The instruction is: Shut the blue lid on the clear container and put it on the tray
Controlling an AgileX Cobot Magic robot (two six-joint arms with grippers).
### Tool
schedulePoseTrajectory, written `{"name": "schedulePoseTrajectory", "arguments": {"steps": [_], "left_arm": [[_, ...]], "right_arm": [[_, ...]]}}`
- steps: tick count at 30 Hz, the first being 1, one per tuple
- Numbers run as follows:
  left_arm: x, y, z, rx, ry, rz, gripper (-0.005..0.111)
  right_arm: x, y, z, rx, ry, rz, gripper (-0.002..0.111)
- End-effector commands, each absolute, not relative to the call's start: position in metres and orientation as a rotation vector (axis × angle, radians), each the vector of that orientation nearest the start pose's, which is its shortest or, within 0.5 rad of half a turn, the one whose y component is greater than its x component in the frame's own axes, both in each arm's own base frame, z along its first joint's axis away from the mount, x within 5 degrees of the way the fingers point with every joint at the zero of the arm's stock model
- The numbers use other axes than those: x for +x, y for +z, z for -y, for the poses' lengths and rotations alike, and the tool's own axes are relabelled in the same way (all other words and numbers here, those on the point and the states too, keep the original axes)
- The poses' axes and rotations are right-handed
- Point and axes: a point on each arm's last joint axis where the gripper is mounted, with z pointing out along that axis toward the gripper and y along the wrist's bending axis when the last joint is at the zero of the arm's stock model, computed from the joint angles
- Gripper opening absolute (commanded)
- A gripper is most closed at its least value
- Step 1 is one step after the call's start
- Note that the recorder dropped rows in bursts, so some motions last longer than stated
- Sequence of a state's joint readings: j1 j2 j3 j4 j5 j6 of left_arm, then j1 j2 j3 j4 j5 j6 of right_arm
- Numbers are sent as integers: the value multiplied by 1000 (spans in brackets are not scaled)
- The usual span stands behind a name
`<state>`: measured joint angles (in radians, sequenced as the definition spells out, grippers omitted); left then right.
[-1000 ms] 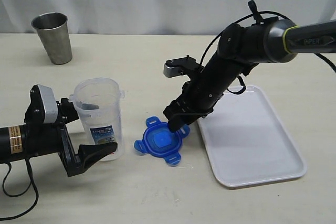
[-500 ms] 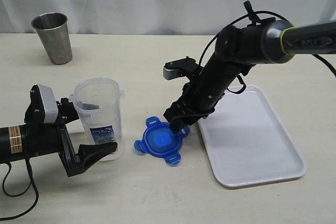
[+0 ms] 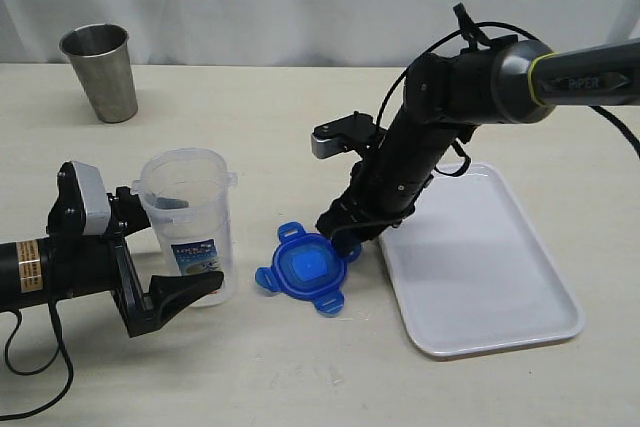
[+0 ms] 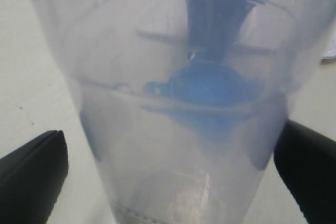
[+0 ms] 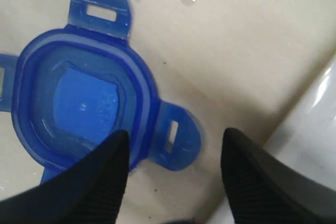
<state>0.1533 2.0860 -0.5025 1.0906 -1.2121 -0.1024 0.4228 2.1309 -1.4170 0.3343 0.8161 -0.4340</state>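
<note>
The blue lid (image 3: pixel 303 269) lies flat on the table between the clear container (image 3: pixel 188 217) and the tray (image 3: pixel 500 277). My right gripper (image 3: pixel 346 239) hangs open just above the lid's edge nearest the tray. In the right wrist view one flap of the lid (image 5: pixel 79 98) sits between the open fingertips of that gripper (image 5: pixel 176 135). The container stands upright and uncovered. My left gripper (image 3: pixel 180 247) is open with its fingers on either side of the container, and its wrist view shows the container (image 4: pixel 173 145) filling the gap between the black fingers (image 4: pixel 31 177).
A grey steel cup (image 3: pixel 100 72) stands at the back left. The tray's white rim (image 5: pixel 315 108) lies right beside the right gripper's outer finger. White curtain behind the table.
The right gripper has shifted slightly towards the tray and a little down towards the lid. The left gripper, container and lid have not moved.
</note>
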Motion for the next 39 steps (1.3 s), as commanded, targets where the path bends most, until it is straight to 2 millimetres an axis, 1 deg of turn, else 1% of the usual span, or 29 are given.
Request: {"name": "schedulePoseTrajectory", "arguments": {"steps": [1, 8, 11, 16, 24, 26, 29, 34, 36, 39], "left_arm": [[264, 73, 35, 814, -634, -1757, 105], [264, 73, 35, 814, -634, -1757, 105], [264, 73, 35, 814, -634, -1757, 105], [264, 73, 35, 814, -634, -1757, 105], [264, 73, 35, 814, -634, -1757, 105], [264, 73, 35, 814, -634, -1757, 105], [264, 73, 35, 814, -634, -1757, 105], [264, 73, 35, 816, -635, -1757, 105], [264, 73, 35, 814, -634, -1757, 105], [264, 73, 35, 814, -634, -1757, 105]], "right_arm": [[364, 117, -192, -955, 438, -2863, 51], [361, 98, -193, -967, 448, -2918, 51], [361, 95, -193, -953, 448, -2931, 51], [357, 96, -192, -981, 468, -2964, 35], [355, 96, -192, -1011, 479, -2980, 34], [354, 96, -192, -1013, 483, -2986, 32], [354, 96, -193, -1004, 500, -2992, 24], [352, 96, -194, -1052, 511, -2976, 4], [352, 96, -194, -1055, 512, -2976, 4], [352, 104, -195, -1054, 512, -2958, 4]]}}
